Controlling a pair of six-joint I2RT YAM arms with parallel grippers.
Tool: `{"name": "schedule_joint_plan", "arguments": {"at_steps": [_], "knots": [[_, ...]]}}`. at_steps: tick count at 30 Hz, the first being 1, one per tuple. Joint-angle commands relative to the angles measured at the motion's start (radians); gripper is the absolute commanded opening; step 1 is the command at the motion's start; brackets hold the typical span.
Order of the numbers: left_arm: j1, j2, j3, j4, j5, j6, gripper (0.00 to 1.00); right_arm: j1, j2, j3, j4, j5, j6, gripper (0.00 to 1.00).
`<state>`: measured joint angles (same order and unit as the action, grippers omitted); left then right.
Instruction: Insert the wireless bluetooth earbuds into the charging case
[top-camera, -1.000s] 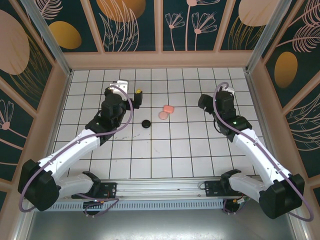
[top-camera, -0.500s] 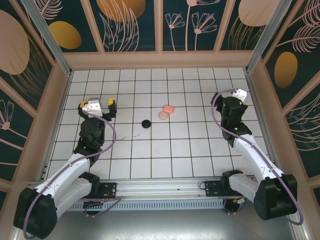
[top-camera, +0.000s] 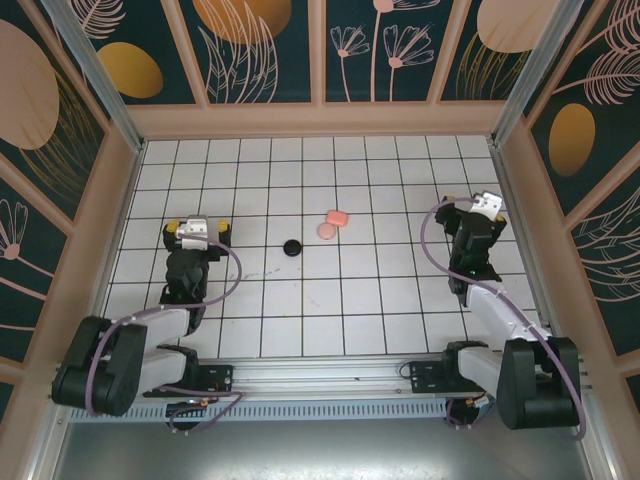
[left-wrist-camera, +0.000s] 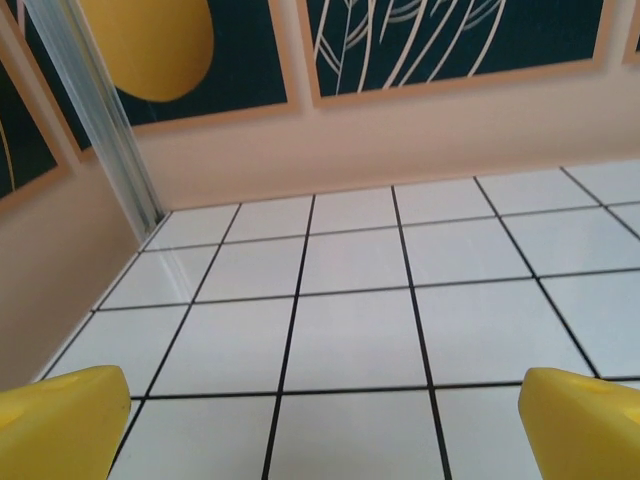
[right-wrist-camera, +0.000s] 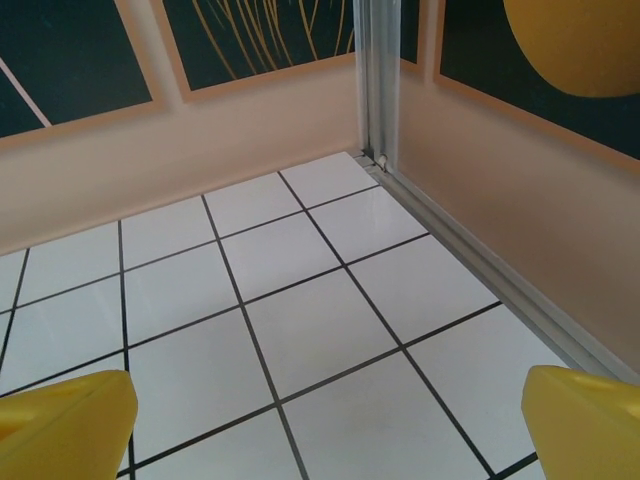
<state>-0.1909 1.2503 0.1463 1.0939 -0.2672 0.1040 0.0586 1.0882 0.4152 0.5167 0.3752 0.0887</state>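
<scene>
Left end effector (left-wrist-camera: 320, 432): wide open, holding nothing, yellow fingertips (left-wrist-camera: 62, 420) over bare tiles by the left wall.
Right end effector (right-wrist-camera: 320, 430): wide open, holding nothing, by the right wall.
Black case (top-camera: 291, 247): mid counter (top-camera: 380, 300), well apart from both arms.
Pink cases (top-camera: 337, 217): two, side by side (just beyond and right of the black one).
Earbuds: too small to make out from above.

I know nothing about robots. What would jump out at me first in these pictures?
Two arms sit folded at either side of a white tiled floor, the left fingers and right fingers bright yellow, spread wide, holding nothing. Mid-floor between them lie a small round black case and, to its right, two pale pink pieces side by side.
</scene>
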Motion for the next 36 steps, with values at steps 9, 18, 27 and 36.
{"name": "schedule_joint_plan", "arguments": {"at_steps": [9, 18, 27, 36], "knots": [[0.061, 0.152, 0.020, 0.205, 0.089, -0.045, 0.99, -0.020, 0.171, -0.127, 0.447, -0.177, -0.083, 0.99], [0.162, 0.171, 0.111, 0.046, 0.361, -0.075, 0.99, -0.020, 0.291, -0.197, 0.630, -0.249, -0.108, 0.99], [0.195, 0.151, -0.015, 0.255, 0.482, -0.069, 0.99, -0.020, 0.372, -0.253, 0.802, -0.267, -0.118, 0.99], [0.196, 0.349, -0.142, 0.732, 0.352, -0.129, 0.99, -0.025, 0.384, -0.268, 0.837, -0.276, -0.115, 0.99]]}}
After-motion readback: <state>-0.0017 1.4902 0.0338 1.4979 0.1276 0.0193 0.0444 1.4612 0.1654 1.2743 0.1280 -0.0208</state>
